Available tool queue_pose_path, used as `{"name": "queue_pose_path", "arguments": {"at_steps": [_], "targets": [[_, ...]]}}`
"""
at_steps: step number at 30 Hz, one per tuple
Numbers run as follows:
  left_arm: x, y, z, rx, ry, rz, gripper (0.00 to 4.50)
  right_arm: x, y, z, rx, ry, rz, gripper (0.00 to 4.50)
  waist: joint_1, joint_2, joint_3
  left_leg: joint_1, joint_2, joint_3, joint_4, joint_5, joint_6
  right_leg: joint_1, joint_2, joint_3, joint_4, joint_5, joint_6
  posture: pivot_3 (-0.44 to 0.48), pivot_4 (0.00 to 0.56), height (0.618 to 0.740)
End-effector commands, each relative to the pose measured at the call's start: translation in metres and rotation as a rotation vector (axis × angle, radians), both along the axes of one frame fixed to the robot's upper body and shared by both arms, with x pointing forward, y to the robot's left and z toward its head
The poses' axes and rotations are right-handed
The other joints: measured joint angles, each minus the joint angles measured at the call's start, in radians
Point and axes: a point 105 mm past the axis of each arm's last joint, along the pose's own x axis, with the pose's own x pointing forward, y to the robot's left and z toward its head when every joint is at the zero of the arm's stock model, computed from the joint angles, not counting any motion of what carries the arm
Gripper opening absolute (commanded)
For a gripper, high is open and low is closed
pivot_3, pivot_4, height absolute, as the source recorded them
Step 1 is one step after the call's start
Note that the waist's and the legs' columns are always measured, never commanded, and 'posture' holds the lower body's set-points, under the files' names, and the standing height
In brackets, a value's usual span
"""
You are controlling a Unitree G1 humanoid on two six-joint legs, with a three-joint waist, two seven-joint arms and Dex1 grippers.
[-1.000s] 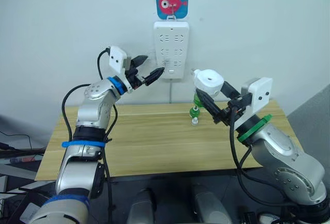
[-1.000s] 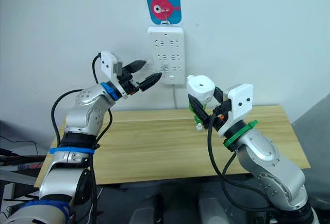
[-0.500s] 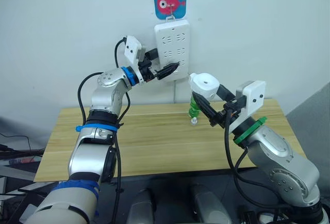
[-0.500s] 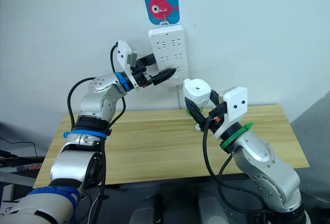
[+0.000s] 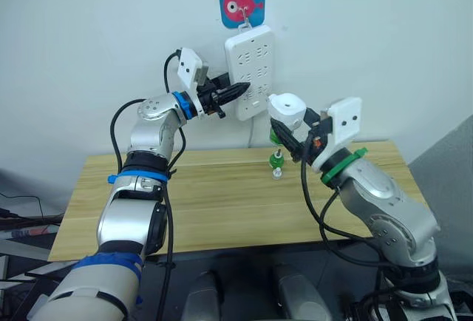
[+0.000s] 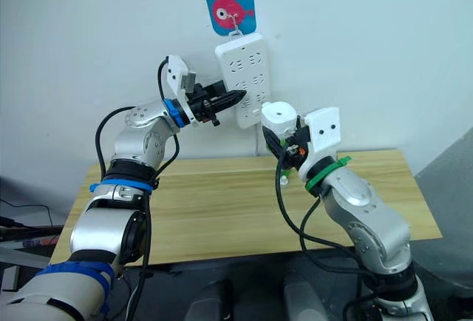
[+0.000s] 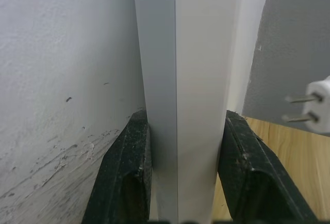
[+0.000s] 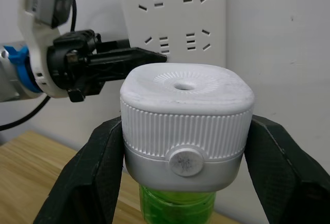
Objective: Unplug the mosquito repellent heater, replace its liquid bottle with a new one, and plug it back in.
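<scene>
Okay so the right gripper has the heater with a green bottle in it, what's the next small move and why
Probably ease the mosquito repellent heater, held in the right gripper, toward the power strip. Its prongs are bare, short of the sockets, and the left gripper clamps the strip's edge, steadying it for plugging in.

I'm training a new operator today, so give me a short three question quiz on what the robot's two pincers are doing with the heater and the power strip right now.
1. True or false: the left pincer grips the power strip's edge.
2. What does the right pincer hold?
A. the mosquito repellent heater
B. a loose cable
C. nothing
3. Fill in: the small green bottle stands on the ____.

Key: 1 true; 2 A; 3 table.
</scene>
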Motion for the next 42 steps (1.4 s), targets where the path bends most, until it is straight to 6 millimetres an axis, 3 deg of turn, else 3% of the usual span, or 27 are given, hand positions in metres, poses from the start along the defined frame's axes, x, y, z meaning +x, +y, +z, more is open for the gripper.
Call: {"name": "queue_pose_path", "arguments": {"at_steps": [1, 10, 33, 42], "targets": [[0.004, 0.007, 0.014, -0.009, -0.027, 0.051, 1.36, 0.008, 0.004, 0.011, -0.004, -0.062, -0.004, 3.01, 0.000, 0.000, 0.000, 0.000, 0.000, 0.000, 0.000, 0.000, 0.000, 0.000, 0.000, 0.000, 0.000, 0.000, 0.000, -0.177, 0.192, 0.740], [0.006, 0.013, 0.012, -0.016, 0.005, 0.071, 1.35, 0.034, 0.002, 0.014, 0.007, -0.103, -0.036, 3.01, 0.000, 0.000, 0.000, 0.000, 0.000, 0.000, 0.000, 0.000, 0.000, 0.000, 0.000, 0.000, 0.000, 0.000, 0.000, -0.162, 0.192, 0.740], [0.007, 0.016, 0.013, -0.051, 0.021, 0.085, 1.35, 0.039, 0.026, 0.005, 0.002, -0.086, 0.035, 3.01, -0.006, 0.000, 0.000, 0.001, 0.000, 0.000, 0.002, 0.000, 0.000, 0.000, 0.000, 0.000, 0.005, 0.000, 0.000, -0.155, 0.194, 0.740], [0.004, 0.015, 0.011, -0.048, 0.023, 0.067, 1.35, 0.043, 0.025, 0.009, 0.031, -0.088, 0.012, 3.01, -0.006, 0.000, 0.000, 0.001, 0.000, 0.000, 0.002, 0.000, 0.000, 0.000, 0.000, 0.000, 0.005, 0.000, 0.000, -0.159, 0.191, 0.740]]}}
